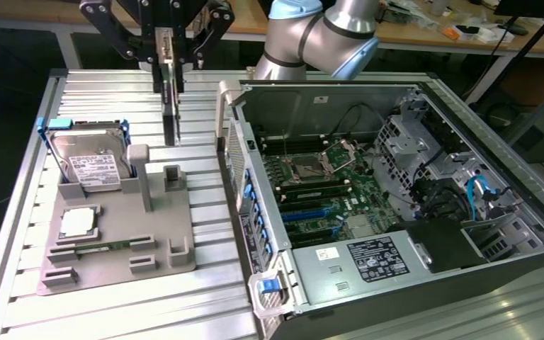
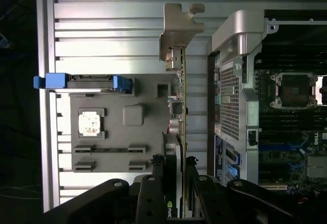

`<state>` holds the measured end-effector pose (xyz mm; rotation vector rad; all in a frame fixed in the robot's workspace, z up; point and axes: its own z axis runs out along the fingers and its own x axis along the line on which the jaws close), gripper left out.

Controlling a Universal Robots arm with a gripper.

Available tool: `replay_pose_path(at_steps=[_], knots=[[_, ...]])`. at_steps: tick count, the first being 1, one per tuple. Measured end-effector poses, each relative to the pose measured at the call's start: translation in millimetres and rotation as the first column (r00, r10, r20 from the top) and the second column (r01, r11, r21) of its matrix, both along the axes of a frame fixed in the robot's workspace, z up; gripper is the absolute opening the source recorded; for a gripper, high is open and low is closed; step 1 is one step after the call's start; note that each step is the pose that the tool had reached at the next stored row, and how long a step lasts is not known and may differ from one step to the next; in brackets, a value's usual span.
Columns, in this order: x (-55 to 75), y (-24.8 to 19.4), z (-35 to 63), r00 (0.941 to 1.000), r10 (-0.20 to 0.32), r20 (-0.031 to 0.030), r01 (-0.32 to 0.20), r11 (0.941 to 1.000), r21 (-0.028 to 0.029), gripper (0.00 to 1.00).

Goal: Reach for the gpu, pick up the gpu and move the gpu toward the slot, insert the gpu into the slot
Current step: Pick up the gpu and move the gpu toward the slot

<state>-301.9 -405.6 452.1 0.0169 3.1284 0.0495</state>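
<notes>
The pincer (image 1: 170, 60) is clamped on the gpu (image 1: 170, 106), which hangs upright from its 2 fingers, bracket end farthest from them. Beneath it lies the grey fixture (image 1: 111, 241). Farther off, inside the open case (image 1: 348, 99), sits the blue slot (image 1: 305, 210).

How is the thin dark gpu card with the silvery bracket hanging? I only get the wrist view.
Observer: In the exterior view the black gripper holds the gpu upright, long edge level. Slats of the ribbed aluminium table show between its lower edge and the posts of the grey plastic tray.
Operator: Slot free?
Observer: The long blue plastic slot on the green motherboard looks empty.
Operator: Where's the arm?
Observer: The silver arm with blue caps is beyond the far wall of the open grey metal case.
</notes>
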Motion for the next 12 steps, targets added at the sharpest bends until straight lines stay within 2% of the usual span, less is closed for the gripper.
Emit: replay_pose_path(at_steps=[4,12], knots=[[12.1,0.0,0.0,1.0,0.0,0.0,0.0,1.0,0.0,0.27],[48.3,-0.1,-1.1,1.0,0.0,0.0,0.0,1.0,0.0,0.27]])
